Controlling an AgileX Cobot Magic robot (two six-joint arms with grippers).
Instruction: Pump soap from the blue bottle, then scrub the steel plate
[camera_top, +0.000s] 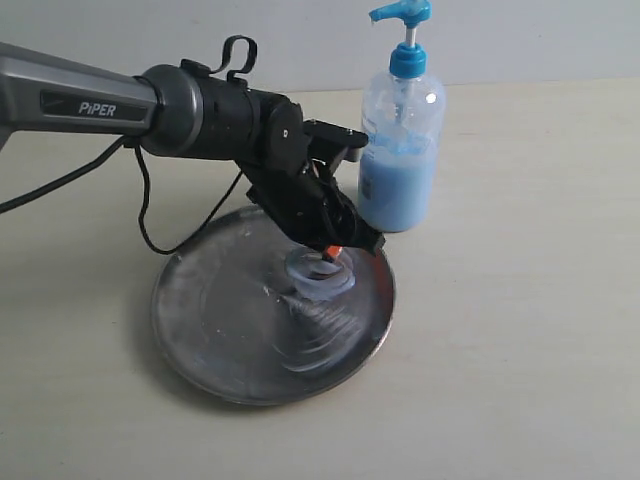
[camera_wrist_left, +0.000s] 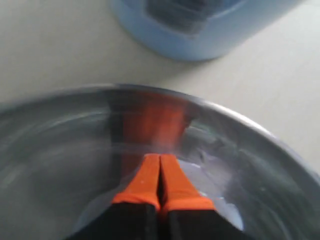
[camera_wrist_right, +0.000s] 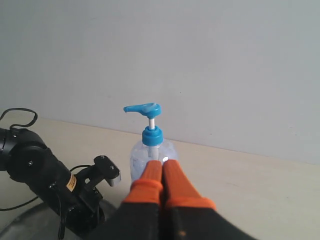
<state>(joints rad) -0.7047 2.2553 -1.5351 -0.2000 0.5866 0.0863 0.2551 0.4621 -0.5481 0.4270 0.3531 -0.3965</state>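
Soap (camera_top: 318, 278) is on the plate (camera_top: 205, 335): a pale blue glossy blob right of centre, with whitish streaks swirling toward the near rim. So I read pumping as done and scrubbing as the step in hand. Plate is shiny grey steel with a raised rim, streaky all over, flat on the table (camera_top: 520, 350), far-right rim just beside the bottle (camera_top: 398, 160). Bottle is upright, roughly half full of light blue, pump head up. My left gripper (camera_wrist_left: 160, 159) is fully closed, orange tips pressed together with nothing between them. Its tip sits in the soap patch, apparently touching the steel. My right gripper (camera_wrist_right: 162, 166) is closed too and empty, hanging high, facing the bottle. Next stroke calls for light downward pressure and wide sweeps into the drier left half. Too much push probably slides the plate, and my left wrist is near the bottle, so clipping it is the risk
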